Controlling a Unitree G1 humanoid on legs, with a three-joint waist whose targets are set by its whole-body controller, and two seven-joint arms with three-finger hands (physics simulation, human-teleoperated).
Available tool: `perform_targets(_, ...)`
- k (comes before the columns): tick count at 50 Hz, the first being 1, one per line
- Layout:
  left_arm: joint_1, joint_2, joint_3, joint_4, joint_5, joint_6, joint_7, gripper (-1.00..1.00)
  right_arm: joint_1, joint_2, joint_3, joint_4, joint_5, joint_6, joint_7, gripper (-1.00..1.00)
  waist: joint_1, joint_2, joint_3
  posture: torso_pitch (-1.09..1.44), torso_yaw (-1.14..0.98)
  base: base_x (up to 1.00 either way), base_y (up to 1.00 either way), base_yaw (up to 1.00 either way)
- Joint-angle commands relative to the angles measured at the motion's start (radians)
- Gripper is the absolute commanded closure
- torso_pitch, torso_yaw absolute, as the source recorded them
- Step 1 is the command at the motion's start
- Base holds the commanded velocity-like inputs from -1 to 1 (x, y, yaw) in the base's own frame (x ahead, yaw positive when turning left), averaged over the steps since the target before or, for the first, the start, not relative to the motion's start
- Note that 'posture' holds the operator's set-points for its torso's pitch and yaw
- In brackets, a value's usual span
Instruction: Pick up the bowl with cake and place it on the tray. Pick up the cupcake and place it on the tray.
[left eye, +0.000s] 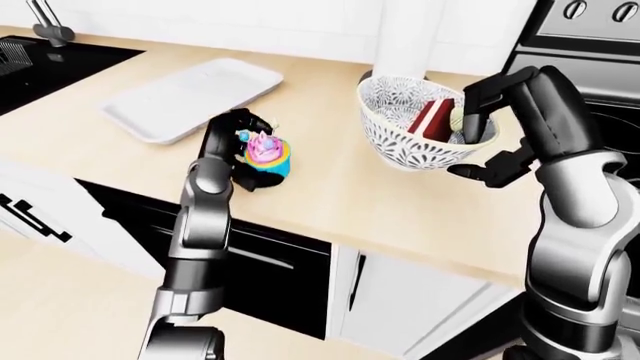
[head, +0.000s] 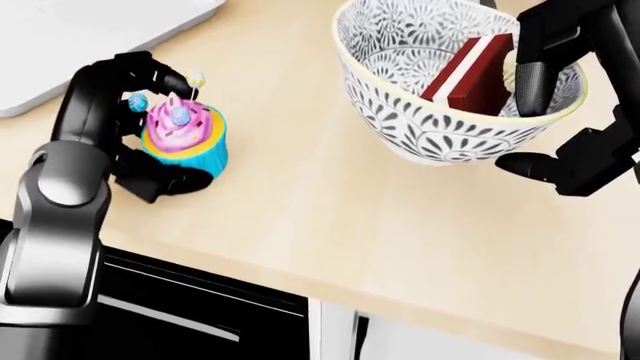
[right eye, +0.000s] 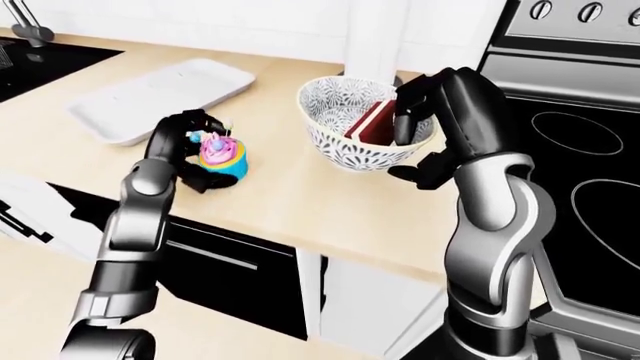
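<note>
The pink-frosted cupcake in a blue wrapper stands on the wooden counter. My left hand has its fingers curled over the cupcake's top and left side, with the thumb against the wrapper's lower side. The patterned bowl holds a red cake slice and sits tilted at the top right of the head view. My right hand pinches its right rim, with fingers inside and the thumb under the outer wall. The white tray lies up and to the left of the cupcake.
A black stove top lies to the right of the bowl. A dark sink with a faucet lies left of the tray. The counter's near edge runs just below the cupcake, above a dark appliance front.
</note>
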Motion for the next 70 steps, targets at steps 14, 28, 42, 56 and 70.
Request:
perform_targets(14, -0.048, 0.024, 0.002, -0.308, 0.033, 0.229, -0.142, 1.00, -0.067, -0.020, -0.026, -0.080, 0.003, 0.028, -0.013, 1.00, -0.004, -0.005, -0.013, 0.00, 0.00, 0.00, 0.00, 0.00)
perform_targets(28, -0.112, 0.065, 0.015, -0.419, 0.046, 0.345, -0.196, 1.00, -0.090, -0.028, -0.017, -0.110, -0.016, 0.051, 0.017, 1.00, -0.005, 0.001, -0.005, 0.00, 0.00, -0.02, 0.00, 0.00)
perform_targets(42, -0.086, 0.074, 0.030, -0.431, 0.021, 0.337, -0.188, 1.00, -0.089, -0.014, -0.008, -0.102, -0.026, 0.036, 0.013, 1.00, 0.030, 0.057, -0.024, 0.00, 0.00, -0.47, 0.17, 0.00)
perform_targets(56, -0.084, 0.082, 0.027, -0.453, 0.003, 0.352, -0.189, 1.00, -0.098, -0.004, -0.003, -0.101, -0.034, 0.022, 0.005, 1.00, -0.021, -0.072, -0.039, 0.00, 0.00, -0.36, 0.44, 0.00)
perform_targets(70, -0.072, 0.072, 0.025, -0.445, 0.009, 0.330, -0.189, 1.00, -0.094, -0.007, -0.009, -0.097, -0.026, 0.020, -0.013, 1.00, -0.029, 0.052, 0.024, 0.00, 0.00, 0.06, 0.52, 0.00)
